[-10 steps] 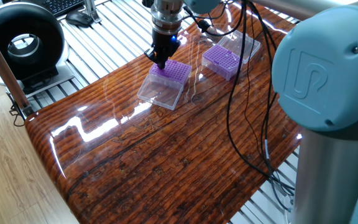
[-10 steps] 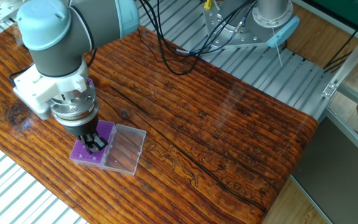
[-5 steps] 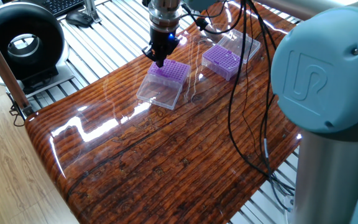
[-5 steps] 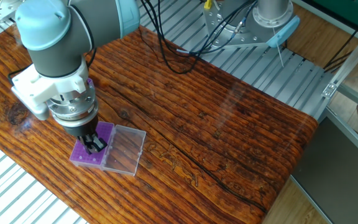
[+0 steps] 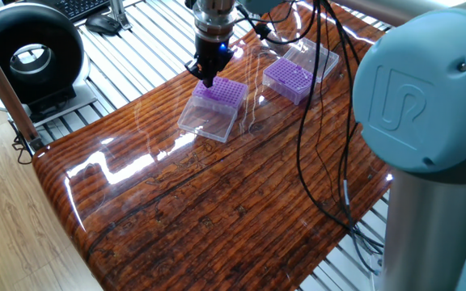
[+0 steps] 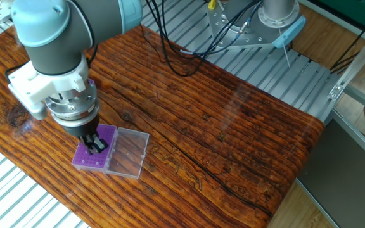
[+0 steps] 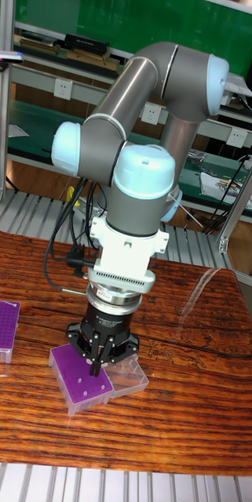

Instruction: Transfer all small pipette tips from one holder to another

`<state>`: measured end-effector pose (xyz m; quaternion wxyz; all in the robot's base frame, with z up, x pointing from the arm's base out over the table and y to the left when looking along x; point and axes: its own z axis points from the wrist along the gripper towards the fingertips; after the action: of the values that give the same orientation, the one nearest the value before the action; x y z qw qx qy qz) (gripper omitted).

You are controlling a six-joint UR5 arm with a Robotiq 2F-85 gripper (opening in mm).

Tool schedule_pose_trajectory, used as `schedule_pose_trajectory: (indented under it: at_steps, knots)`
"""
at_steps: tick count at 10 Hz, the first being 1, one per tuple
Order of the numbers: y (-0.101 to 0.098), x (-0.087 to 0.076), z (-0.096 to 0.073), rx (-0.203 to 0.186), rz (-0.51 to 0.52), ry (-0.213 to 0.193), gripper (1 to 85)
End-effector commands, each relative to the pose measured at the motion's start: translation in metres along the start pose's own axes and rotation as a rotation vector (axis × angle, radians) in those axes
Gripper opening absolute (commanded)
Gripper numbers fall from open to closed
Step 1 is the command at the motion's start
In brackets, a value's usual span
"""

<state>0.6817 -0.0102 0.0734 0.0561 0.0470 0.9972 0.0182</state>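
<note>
Hovering above the near purple box (image 7: 80,381), the hand (image 7: 99,364), fingers nearly closed, grasp indiscernible, likely requires moving to the far box (image 5: 288,78).

My table (image 5: 217,202) is wood with a dark grain under a glossy varnish that throws back white glare. Below my black matt fingers (image 7: 98,354) sits a matt purple plastic box (image 7: 82,380) with a clear plastic lid (image 6: 127,152). My arm shell (image 7: 141,184) is smooth pale-blue plastic and grey metal.
</note>
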Motion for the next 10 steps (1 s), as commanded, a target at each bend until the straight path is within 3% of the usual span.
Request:
schedule_pose_trajectory:
  at_steps: [1,4,10]
  knots:
    - [0.003,0.001,-0.012,-0.009,0.019,0.004,1.0]
    - [0.001,0.003,-0.021,-0.004,0.017,0.006,1.0]
    - [-0.033,0.008,-0.033,0.007,-0.039,0.02,1.0]
